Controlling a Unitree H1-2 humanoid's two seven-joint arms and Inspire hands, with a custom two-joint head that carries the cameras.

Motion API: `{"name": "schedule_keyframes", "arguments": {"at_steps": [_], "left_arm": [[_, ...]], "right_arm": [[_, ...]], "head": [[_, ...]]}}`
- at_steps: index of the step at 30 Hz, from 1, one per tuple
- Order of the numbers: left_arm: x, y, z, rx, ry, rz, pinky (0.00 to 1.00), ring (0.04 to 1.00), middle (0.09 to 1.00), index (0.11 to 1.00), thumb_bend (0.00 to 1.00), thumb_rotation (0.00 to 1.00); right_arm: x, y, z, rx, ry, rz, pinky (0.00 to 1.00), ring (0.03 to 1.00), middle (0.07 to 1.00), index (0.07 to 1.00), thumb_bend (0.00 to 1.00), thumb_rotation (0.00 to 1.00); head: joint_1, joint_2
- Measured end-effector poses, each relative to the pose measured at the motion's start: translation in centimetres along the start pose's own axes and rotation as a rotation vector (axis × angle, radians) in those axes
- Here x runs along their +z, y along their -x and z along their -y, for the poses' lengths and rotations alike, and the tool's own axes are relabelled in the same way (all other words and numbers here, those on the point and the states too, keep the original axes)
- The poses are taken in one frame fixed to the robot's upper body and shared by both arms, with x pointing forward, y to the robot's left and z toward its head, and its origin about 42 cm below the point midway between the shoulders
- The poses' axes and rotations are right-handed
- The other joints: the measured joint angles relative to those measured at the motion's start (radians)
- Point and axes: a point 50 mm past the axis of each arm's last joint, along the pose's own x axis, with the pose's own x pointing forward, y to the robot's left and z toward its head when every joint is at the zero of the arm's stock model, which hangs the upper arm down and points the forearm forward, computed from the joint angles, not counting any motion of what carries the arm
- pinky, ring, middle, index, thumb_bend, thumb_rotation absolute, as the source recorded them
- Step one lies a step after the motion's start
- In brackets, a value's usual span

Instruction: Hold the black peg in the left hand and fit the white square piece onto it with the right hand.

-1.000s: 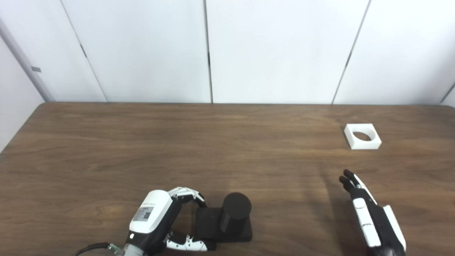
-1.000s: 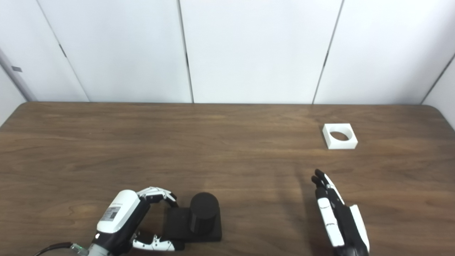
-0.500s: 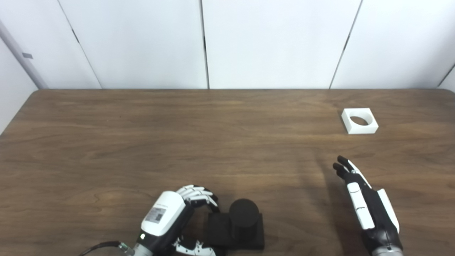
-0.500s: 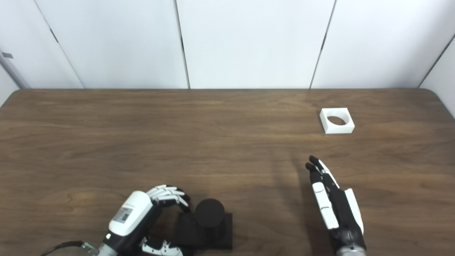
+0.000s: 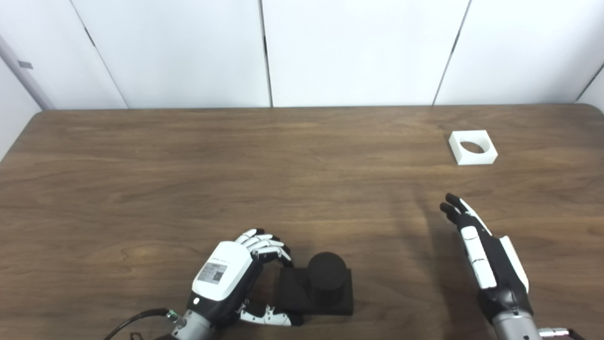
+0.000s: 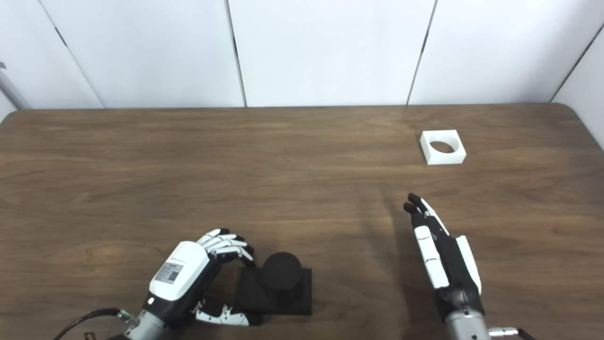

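Observation:
The black peg (image 5: 326, 277) is a short round post upright on a square black base (image 5: 292, 295), near the table's front edge. My left hand (image 5: 231, 274) is at the base's left end, with curled fingers (image 5: 266, 245) on its back corner and the thumb along its front edge. The white square piece (image 5: 472, 147), with a round hole, lies flat at the far right; it also shows in the right eye view (image 6: 442, 147). My right hand (image 5: 486, 257) is open and flat, its fingers pointing toward the white piece, well short of it.
The brown wooden table (image 5: 188, 179) fills the view, with white wall panels behind it. A black cable (image 5: 137, 321) runs from my left wrist at the bottom edge.
The camera has tilted down, so the whole scene sits differently. My left fingers have curled tighter on the base. My right hand has stayed about the same distance from the white piece.

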Motion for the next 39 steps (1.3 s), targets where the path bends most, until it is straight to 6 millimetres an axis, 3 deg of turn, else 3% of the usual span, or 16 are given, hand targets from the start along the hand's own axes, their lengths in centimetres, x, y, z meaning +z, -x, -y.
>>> {"name": "schedule_keyframes", "arguments": {"at_steps": [3, 6, 7, 9, 13, 14, 17, 22, 25, 31, 39], "left_arm": [[0.1, -0.1, -0.1, -0.008, -0.006, -0.002, 0.87, 0.808, 0.724, 0.485, 0.52, 0.05], [0.3, -0.1, -0.2, -0.014, -0.006, -0.005, 0.86, 0.806, 0.724, 0.485, 0.52, 0.05], [0.3, -0.1, -0.2, -0.014, -0.005, -0.009, 0.86, 0.805, 0.724, 0.485, 0.52, 0.05], [0.3, -0.2, -0.3, -0.017, 0.001, -0.015, 0.85, 0.803, 0.725, 0.486, 0.52, 0.05], [0.7, -0.4, -0.5, -0.028, 0.015, -0.022, 0.84, 0.798, 0.726, 0.485, 0.52, 0.05], [0.8, -0.5, -0.5, -0.031, 0.016, -0.022, 0.84, 0.798, 0.726, 0.485, 0.52, 0.05], [1.2, -0.5, -0.6, -0.031, 0.010, -0.028, 0.84, 0.798, 0.728, 0.485, 0.52, 0.05], [2.0, -0.7, -0.8, -0.045, 0.005, -0.029, 0.84, 0.804, 0.733, 0.486, 0.52, 0.05], [2.0, -0.7, -0.9, -0.050, 0.009, -0.041, 0.83, 0.804, 0.733, 0.486, 0.52, 0.05], [2.2, -0.7, -1.1, -0.054, 0.010, -0.041, 0.82, 0.798, 0.729, 0.486, 0.52, 0.05], [2.3, -0.7, -1.1, -0.053, 0.012, -0.035, 0.82, 0.796, 0.725, 0.485, 0.52, 0.05]], "right_arm": [[0.3, 0.1, 0.3, 0.020, -0.054, -0.020, 0.97, 0.964, 0.922, 0.919, 0.36, 0.69], [1.0, -0.2, 0.9, 0.031, -0.076, -0.029, 1.00, 0.990, 0.935, 0.879, 0.37, 0.58], [1.5, -0.4, 1.1, 0.028, -0.074, -0.009, 0.96, 0.959, 0.917, 0.860, 0.39, 0.51], [2.8, -1.5, 1.8, 0.010, -0.047, 0.050, 0.89, 0.903, 0.868, 0.815, 0.48, 0.35], [6.1, -5.3, 5.6, -0.002, 0.182, 0.174, 0.86, 0.876, 0.847, 0.790, 0.63, 0.23], [7.1, -6.7, 7.3, -0.014, 0.233, 0.195, 0.86, 0.876, 0.846, 0.789, 0.63, 0.22], [8.8, -9.2, 9.9, -0.033, 0.287, 0.218, 0.88, 0.894, 0.856, 0.797, 0.67, 0.17], [8.5, -12.3, 12.0, 0.039, 0.390, 0.138, 0.93, 0.919, 0.871, 0.804, 0.74, 0.16], [9.1, -13.8, 12.7, 0.085, 0.491, 0.113, 0.99, 0.949, 0.897, 0.816, 0.81, 0.17], [10.8, -17.8, 13.9, 0.078, 0.585, 0.083, 0.91, 0.944, 0.924, 0.809, 0.86, 0.15], [10.6, -21.2, 12.9, 0.084, 0.728, 0.014, 0.90, 0.941, 0.935, 0.801, 0.88, 0.18]], "head": [[-0.021, 0.000], [-0.047, 0.005], [-0.060, 0.005], [-0.086, 0.005], [-0.109, 0.006], [-0.109, 0.006], [-0.104, 0.012], [-0.104, 0.020], [-0.123, 0.023], [-0.132, 0.025], [-0.169, 0.014]]}}
